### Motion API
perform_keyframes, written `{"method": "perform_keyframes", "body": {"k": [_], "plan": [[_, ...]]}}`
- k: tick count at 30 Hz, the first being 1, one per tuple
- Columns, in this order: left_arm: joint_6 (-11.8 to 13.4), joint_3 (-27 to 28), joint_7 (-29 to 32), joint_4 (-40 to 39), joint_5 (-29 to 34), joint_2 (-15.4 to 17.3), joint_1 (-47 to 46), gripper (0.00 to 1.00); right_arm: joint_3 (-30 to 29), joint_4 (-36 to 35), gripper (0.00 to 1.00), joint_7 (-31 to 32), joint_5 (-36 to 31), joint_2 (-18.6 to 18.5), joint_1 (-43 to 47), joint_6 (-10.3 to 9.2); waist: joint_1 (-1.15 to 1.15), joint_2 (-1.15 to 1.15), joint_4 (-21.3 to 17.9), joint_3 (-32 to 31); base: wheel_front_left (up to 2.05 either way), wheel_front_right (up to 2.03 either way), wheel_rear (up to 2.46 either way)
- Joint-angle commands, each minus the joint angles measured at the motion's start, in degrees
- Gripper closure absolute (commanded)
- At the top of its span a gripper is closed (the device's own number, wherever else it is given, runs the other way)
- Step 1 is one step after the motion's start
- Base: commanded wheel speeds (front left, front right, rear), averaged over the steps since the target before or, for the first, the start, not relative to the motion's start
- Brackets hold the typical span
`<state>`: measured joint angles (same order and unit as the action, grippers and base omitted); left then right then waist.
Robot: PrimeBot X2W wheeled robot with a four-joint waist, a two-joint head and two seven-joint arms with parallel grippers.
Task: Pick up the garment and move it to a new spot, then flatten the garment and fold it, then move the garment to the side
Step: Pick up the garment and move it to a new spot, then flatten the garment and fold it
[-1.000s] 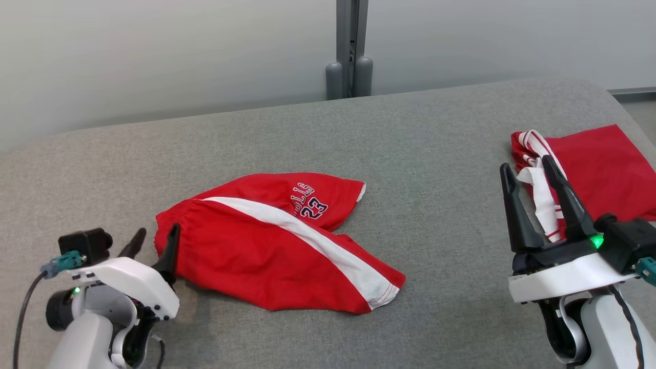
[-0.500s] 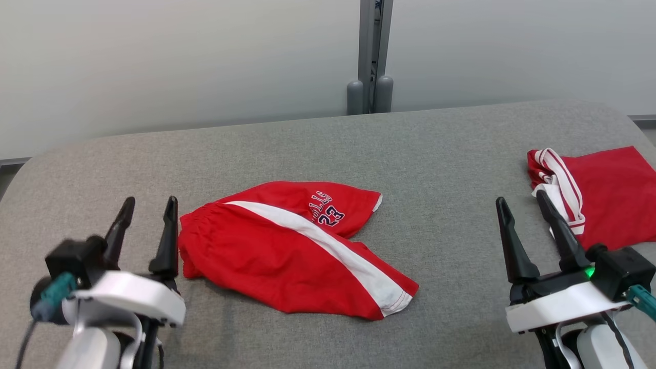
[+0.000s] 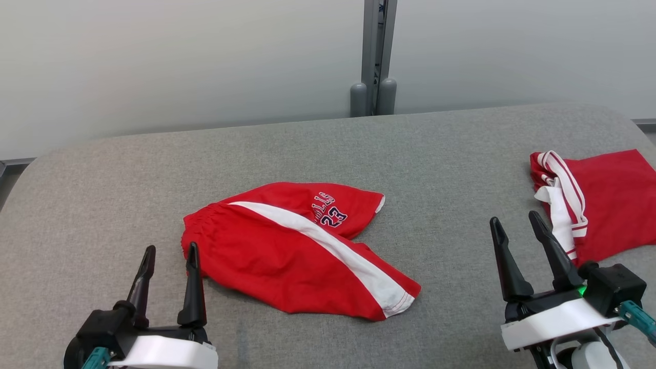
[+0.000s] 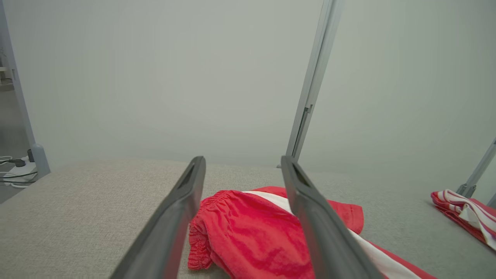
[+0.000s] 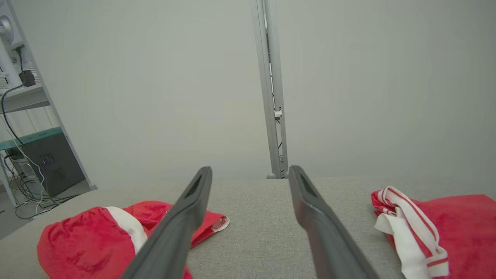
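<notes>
The left hand is being held wide open and empty at the near left of the grey tabletop. Its two dark fingers are being pointed away from the robot, the right-side one just beside the gathered waistband of the red shorts; nothing is being gripped. This is being read as waiting above the table, not yet a line-up for a grasp on that waistband, the elastic edge being judged the firmest hold on limp cloth.

The right hand is likewise being held fully open and empty at the near right, well apart from the shorts and near a second red garment. It is probably being kept free so that the leg hems can be reached from that side.

The shorts, judged to be the piece in hand, are being shown lying in the middle of the tabletop, one leg crossed over the other, with a white stripe and the number 23 turned upward. Flattening appears not yet done. The second garment, trimmed in white and red, is being shown at the far right edge, apparently set aside out of the working area.

Being counted: two hands, four fingers, two red garments, one tabletop, and one grey post behind it.
</notes>
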<state>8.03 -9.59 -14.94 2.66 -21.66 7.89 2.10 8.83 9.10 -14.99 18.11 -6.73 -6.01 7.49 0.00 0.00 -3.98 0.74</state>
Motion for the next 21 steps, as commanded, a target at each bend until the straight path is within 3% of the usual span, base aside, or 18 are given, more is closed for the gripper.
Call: {"method": "perform_keyframes", "body": {"k": [1, 21], "plan": [[-0.3, 0.4, -0.2, 0.1, 0.2, 0.3, 0.1, 0.0, -0.2, -0.1, 0.0, -0.3, 0.2, -0.1, 0.7, 0.02, 0.0, 0.0, 0.0, -0.1, 0.0, 0.0, 0.0], [-3.0, 3.4, -0.2, 1.6, 3.9, -1.7, 0.5, 0.0, -0.1, 0.2, 0.0, -0.3, 0.4, -0.3, 0.7, 0.02, 0.0, 0.0, -0.1, -0.3, 0.0, 0.0, 0.0]]}}
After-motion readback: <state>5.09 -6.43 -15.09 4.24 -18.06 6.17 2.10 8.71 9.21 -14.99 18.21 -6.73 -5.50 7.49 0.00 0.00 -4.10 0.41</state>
